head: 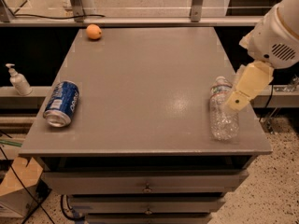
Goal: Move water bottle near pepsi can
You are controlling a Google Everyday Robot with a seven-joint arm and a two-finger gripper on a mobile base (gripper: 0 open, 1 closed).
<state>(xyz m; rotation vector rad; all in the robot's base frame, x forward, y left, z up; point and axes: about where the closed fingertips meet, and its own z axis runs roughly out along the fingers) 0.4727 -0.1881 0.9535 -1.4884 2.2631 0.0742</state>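
The water bottle [221,113] is clear and crinkly with a white cap. It lies on its side near the right front edge of the grey table [149,78], cap pointing away. The pepsi can [61,103] is blue and lies on its side at the table's left front edge, silver top toward the front. My gripper [236,99] is cream-coloured and hangs from the white arm [275,36] at the right. It is well above the bottle's right side and overlaps it in view.
An orange [94,31] sits at the table's far left corner. A small white pump bottle [18,80] stands on a ledge left of the table. Drawers [147,185] are below the tabletop. A cardboard box [16,185] and cables lie on the floor at lower left.
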